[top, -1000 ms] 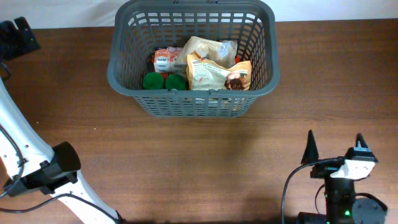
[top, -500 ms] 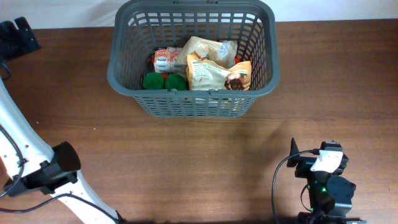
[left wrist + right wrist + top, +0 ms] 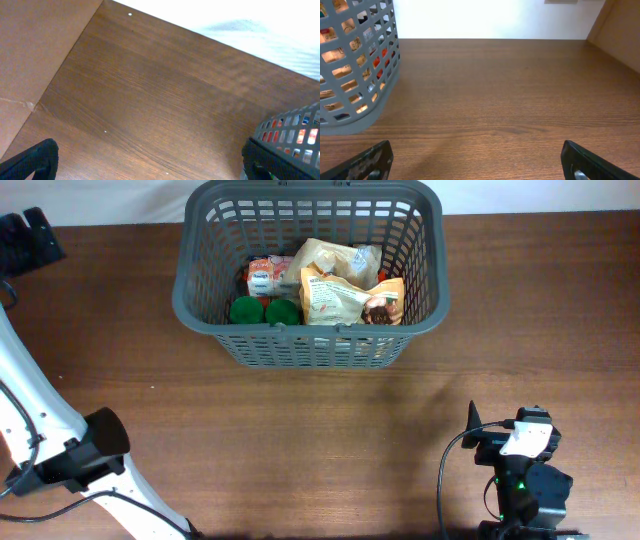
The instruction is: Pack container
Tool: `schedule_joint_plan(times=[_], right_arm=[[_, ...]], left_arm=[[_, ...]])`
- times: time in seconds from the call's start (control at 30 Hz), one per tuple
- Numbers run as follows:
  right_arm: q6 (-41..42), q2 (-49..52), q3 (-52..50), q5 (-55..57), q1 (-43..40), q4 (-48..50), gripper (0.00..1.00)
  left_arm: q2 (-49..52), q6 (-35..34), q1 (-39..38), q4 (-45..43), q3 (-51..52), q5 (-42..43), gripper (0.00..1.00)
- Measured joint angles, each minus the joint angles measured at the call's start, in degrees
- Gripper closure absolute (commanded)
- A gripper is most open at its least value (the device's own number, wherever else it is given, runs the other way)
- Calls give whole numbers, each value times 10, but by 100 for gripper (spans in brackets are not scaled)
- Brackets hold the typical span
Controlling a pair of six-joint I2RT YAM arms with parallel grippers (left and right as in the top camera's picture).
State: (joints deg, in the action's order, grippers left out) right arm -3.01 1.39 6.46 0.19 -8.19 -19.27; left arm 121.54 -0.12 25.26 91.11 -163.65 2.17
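Both the left gripper point(image 3: 152, 161) and right gripper point(image 3: 477, 161) sit spread and empty, well apart from the container point(image 3: 300, 352) at the far edge of the table point(image 3: 300, 442), likely because nothing loose is left to pack.

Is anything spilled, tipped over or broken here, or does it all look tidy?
Nothing stands out. The container stands upright on the table with the snack bags and two green round items lying inside it, nothing hanging over its rim. The left gripper and right gripper are open, holding nothing.
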Motion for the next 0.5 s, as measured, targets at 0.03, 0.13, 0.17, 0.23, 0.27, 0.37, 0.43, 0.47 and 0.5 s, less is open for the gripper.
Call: schedule_joint_plan(times=[0.03, 0.13, 0.17, 0.23, 0.27, 0.37, 0.43, 0.47, 0.5], right_arm=[[0, 0, 0, 0, 0, 0, 1], [0, -1, 0, 0, 0, 0, 1], [0, -1, 0, 0, 0, 0, 1], [0, -1, 0, 0, 0, 0, 1], [0, -1, 0, 0, 0, 0, 1], [0, -2, -1, 0, 0, 0, 2], [0, -3, -1, 0, 0, 0, 1], [0, -3, -2, 0, 0, 0, 1], [0, -4, -2, 0, 0, 0, 1]], left_arm=[[-8, 0, -3, 0, 11, 0, 1], [-54, 0, -21, -1, 66, -1, 1], [-79, 0, -31, -1, 94, 0, 1], [-154, 0, -58, -2, 162, 0, 1], [-206, 0, -75, 0, 209, 2, 1], [-379, -1, -130, -25, 368, 2, 1], [-524, -2, -195, -150, 529, 4, 1], [-562, -1, -209, -189, 576, 7, 1], [-607, -2, -220, -237, 632, 6, 1]])
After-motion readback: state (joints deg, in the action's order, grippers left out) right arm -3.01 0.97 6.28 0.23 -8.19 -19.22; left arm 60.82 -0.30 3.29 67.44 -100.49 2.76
